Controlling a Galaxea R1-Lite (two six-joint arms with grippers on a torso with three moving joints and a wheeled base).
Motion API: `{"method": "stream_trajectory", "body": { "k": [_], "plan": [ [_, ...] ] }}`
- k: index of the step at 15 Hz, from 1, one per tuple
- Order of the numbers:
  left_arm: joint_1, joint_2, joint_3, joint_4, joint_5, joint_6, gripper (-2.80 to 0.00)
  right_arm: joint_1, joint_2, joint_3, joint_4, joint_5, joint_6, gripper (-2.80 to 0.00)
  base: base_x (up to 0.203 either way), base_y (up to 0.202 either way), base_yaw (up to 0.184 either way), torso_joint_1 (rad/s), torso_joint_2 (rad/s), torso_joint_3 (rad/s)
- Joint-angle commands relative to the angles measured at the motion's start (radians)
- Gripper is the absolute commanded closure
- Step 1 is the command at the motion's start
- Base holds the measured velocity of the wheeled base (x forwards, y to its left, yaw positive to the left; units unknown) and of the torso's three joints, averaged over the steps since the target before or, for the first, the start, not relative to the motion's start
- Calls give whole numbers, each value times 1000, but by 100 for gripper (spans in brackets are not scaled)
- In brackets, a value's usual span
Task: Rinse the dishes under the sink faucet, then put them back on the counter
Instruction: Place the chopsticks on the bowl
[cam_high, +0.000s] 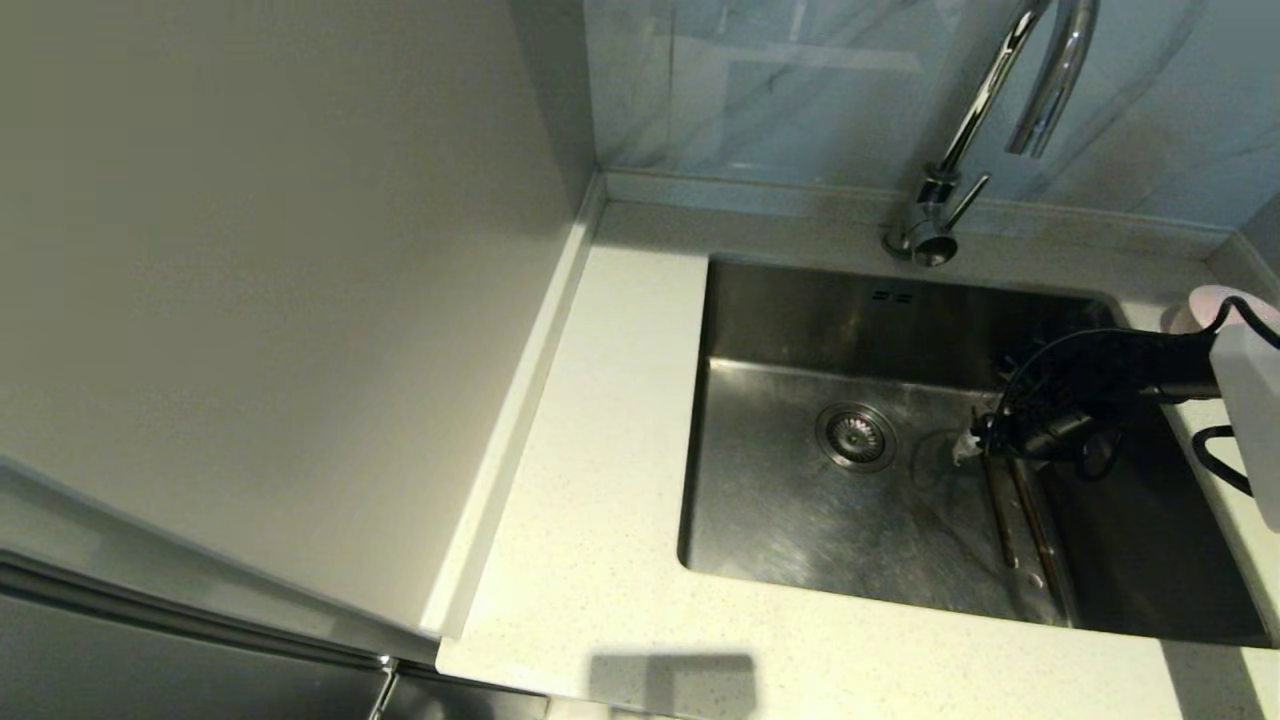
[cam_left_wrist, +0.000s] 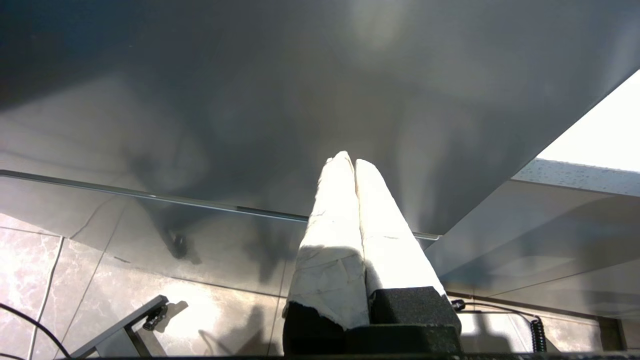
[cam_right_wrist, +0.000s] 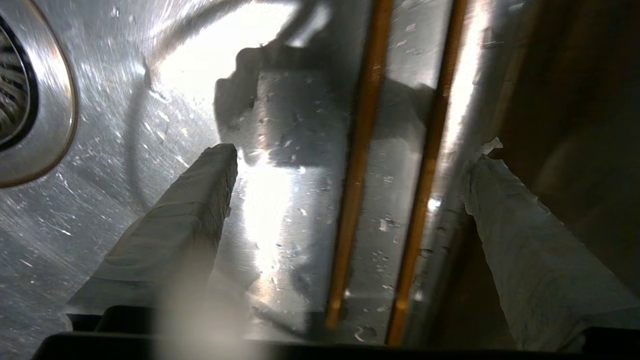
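The left gripper (cam_left_wrist: 350, 165) is parked below counter level, fingers pressed together on nothing. In the sink (cam_high: 780, 520), with the drain (cam_high: 856, 436) at about nine o'clock from it, the right gripper (cam_high: 985, 440) is held wide apart over two chopsticks (cam_high: 1020, 520), straddling both. A pink bowl (cam_high: 1195, 305) is seen at two o'clock. The thin, wet sticks could be rolled apart or only one caught.

Chopsticks (cam_high: 1020, 520) on sink (cam_high: 800, 500) floor

Open right gripper (cam_right_wrist: 350, 160) astride chopsticks (cam_right_wrist: 360, 165)
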Motion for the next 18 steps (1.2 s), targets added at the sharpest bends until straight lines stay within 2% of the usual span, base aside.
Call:
{"method": "stream_trajectory", "body": {
  "k": [1, 7, 14, 18],
  "plan": [
    [0, -3, 0, 0, 1, 0, 0, -2, 24, -5, 4, 13, 0, -280, 0, 0, 0, 0, 0, 0],
    [0, -3, 0, 0, 1, 0, 0, -18, 44, -8, -72, 52, 0, -280, 0, 0, 0, 0, 0, 0],
    [0, -3, 0, 0, 1, 0, 0, -37, 57, -6, -70, 95, 0, -280, 0, 0, 0, 0, 0, 0],
    [0, -3, 0, 0, 1, 0, 0, -34, 51, -6, -28, 158, 0, -280, 0, 0, 0, 0, 0, 0]
  ]
}}
